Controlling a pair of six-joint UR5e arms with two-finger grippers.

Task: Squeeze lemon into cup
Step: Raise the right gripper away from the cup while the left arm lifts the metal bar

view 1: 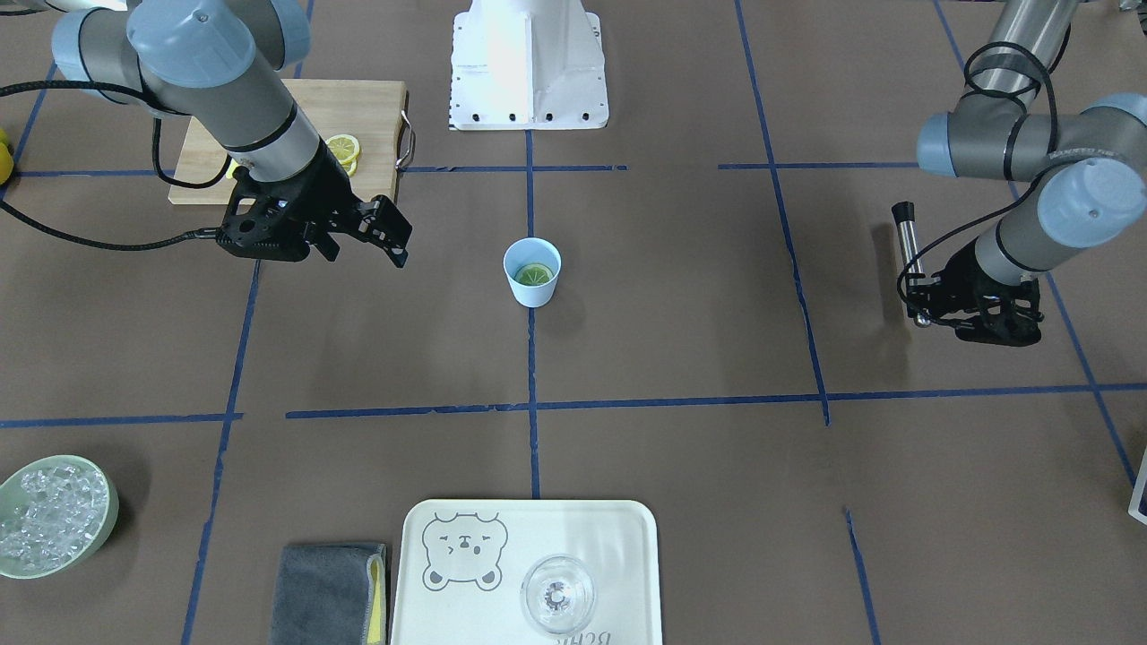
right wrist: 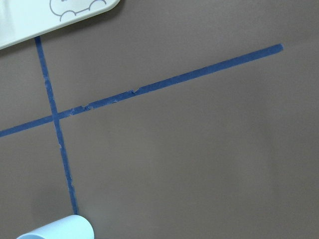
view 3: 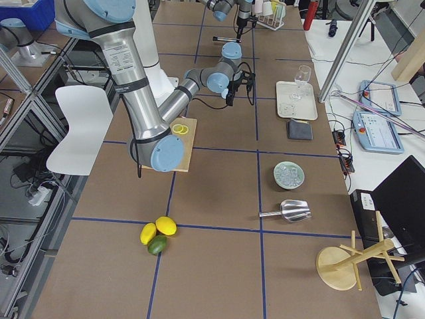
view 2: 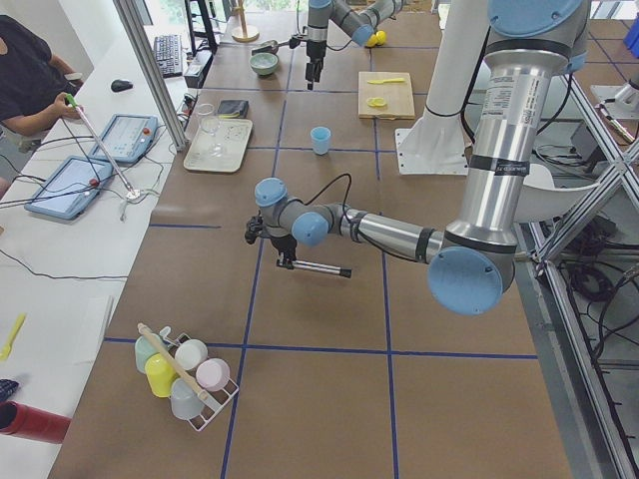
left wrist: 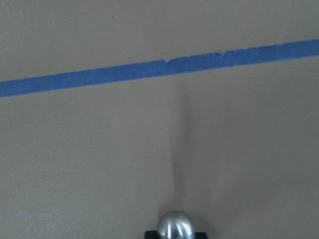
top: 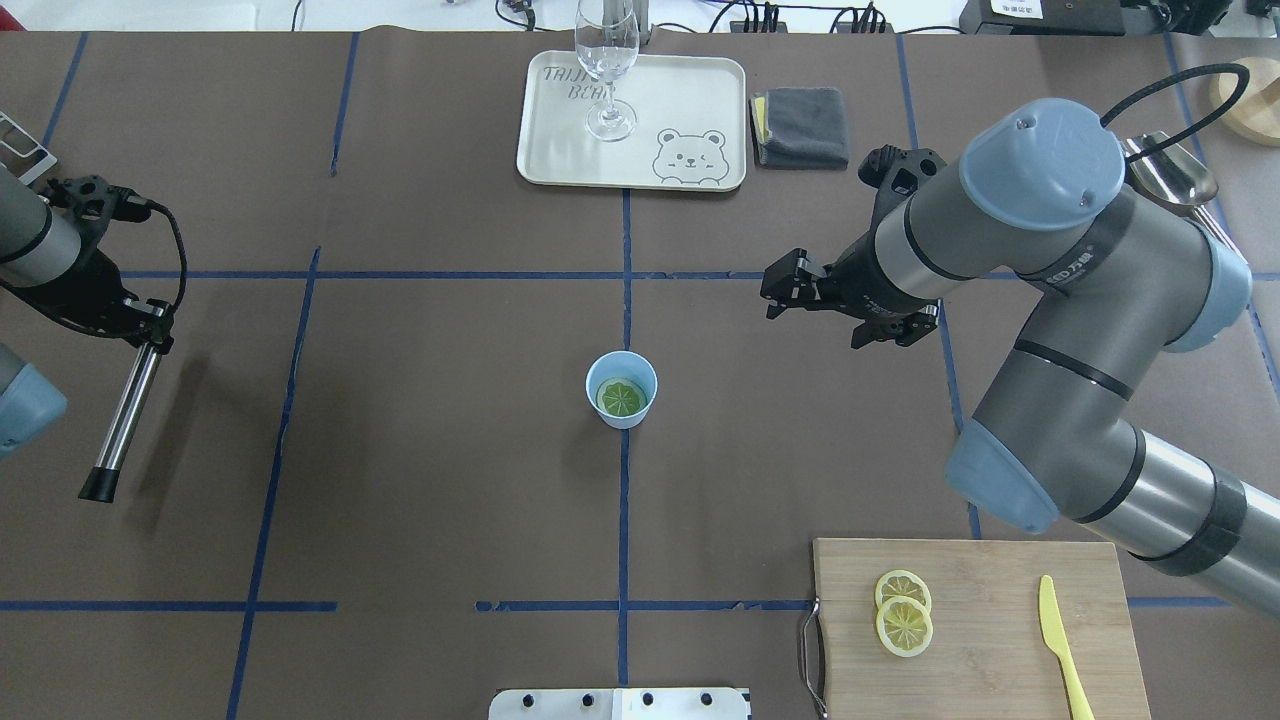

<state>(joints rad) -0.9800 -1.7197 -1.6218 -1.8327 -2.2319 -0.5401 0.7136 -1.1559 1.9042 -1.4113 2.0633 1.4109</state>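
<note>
Both jaws of the right gripper [top: 783,288] stand apart, empty, near the small light-blue plastic cup [top: 645,408]. Inside it, the thin round lime slice [top: 621,398] lies flat. Well apart, the left gripper [top: 150,335] clamps a steel rod with a black tip [top: 125,410].

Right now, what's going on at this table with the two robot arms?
A lime slice lies inside the light-blue cup in the middle of the table. The right claw hangs open and empty off to one side of the cup, touching nothing. The left claw, well away on the other side, grips a metal rod with a black tip. Two lemon slices and a yellow knife rest on the cutting board.
</note>
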